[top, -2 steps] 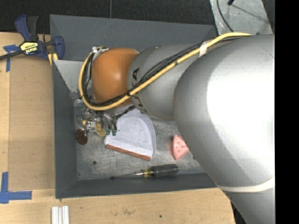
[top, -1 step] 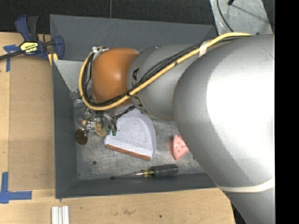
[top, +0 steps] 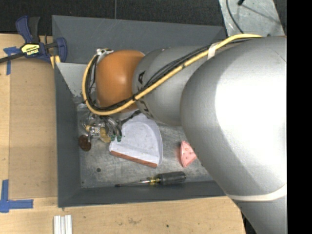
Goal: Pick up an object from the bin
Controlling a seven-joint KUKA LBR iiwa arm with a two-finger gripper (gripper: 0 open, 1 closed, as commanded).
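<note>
My gripper is low in the bin's left part, under the orange wrist cover. A small dark brown round thing lies just below and left of it, close to the fingers. Right of the gripper lies a white wedge-shaped block with a reddish bottom edge, its left corner near the gripper. I cannot make out whether anything is between the fingers.
A pink wedge with small dots lies right of the white block, beside the arm. A screwdriver with a black handle lies along the bin's front wall. The big grey arm covers the bin's right and back part.
</note>
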